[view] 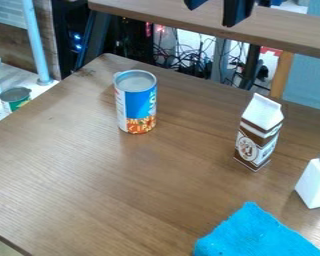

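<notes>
While claw (211,15) hangs at top edge of view, fingers apart and empty, can (137,102) and carton (257,132) stand on table (122,190).

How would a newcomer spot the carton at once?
On the wooden table, find the blue cloth at the bottom of the view. Just beyond it stands the upright carton. Its peaked white top and brown-and-white sides set it apart from the round can and the white container with a grey cap.

Tangled cables (193,61) hang behind the brown wooden table (122,192).
</notes>
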You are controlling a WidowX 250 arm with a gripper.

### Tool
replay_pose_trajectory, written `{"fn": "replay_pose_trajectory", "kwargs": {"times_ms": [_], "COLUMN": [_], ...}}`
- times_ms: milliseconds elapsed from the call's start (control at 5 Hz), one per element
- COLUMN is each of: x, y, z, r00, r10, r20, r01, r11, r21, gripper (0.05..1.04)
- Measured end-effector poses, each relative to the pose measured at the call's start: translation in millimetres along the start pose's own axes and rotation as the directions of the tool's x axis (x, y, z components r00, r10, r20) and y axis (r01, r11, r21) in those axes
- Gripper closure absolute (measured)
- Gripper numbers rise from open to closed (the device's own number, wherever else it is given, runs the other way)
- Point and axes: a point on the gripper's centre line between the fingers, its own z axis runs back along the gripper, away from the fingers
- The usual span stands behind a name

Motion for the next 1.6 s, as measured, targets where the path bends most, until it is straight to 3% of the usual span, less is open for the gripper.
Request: {"fn": "replay_pose_trajectory", "kwargs": {"times_ms": [200,400,600,800,1000,1200,1400,1600], "x": [-2.8,-13.0,-17.9,-19.3,16.2,40.9,47.6,44.9], "y": [-0.5,19.3,47.4,73.6,74.4,78.2,89.2,99.5], "z": [-11.9,-28.7,-31.5,-40.2,-81.9,-102.1,-109.4,-110.5], "r00": [0.999,0.998,0.991,0.979,0.950,0.948,0.937,0.939], "r10": [0.000,0.059,0.129,0.201,0.306,0.304,0.306,0.295], "r20": [-0.036,-0.038,-0.019,0.035,0.058,0.098,0.169,0.174], "r01": [0.000,-0.061,-0.130,-0.201,-0.310,-0.315,-0.335,-0.326], "r11": [1.000,0.996,0.991,0.980,0.947,0.940,0.925,0.926], "r21": [-0.008,-0.060,-0.037,0.000,0.081,0.134,0.180,0.190], "gripper": [0.079,0.079,0.079,0.079,0.079,0.079,0.079,0.079]}}
